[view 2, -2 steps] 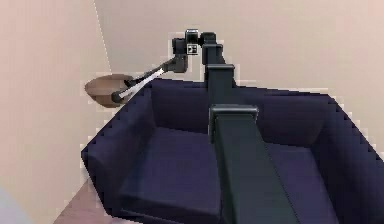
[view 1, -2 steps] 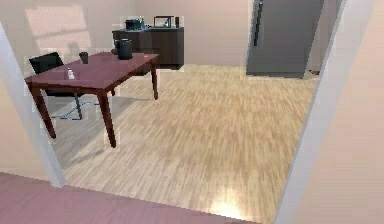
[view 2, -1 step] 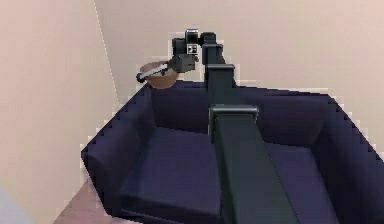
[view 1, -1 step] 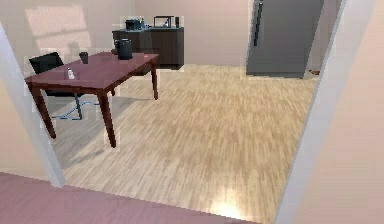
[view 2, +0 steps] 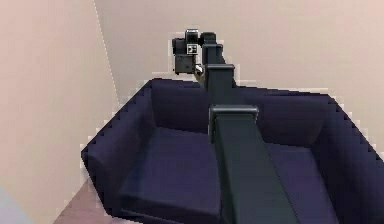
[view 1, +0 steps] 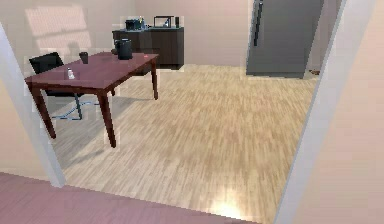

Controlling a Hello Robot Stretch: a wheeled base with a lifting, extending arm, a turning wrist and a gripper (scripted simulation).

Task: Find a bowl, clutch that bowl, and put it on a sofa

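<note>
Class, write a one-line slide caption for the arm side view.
The arm reaches over a dark blue sofa, pincer at its far end.

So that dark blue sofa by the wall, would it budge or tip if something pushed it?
Probably heavy: the sofa is broad, with thick arms and back, so a push likely wouldn't shift it. It sits low and wide, so tipping looks unlikely. The seat looks padded and would probably give slightly under pressure.

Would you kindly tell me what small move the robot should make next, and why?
Probably draw the arm back a little: the gripper hangs out over the back of the sofa, by the wall, beyond its seat. I cannot tell whether it holds anything.
</note>
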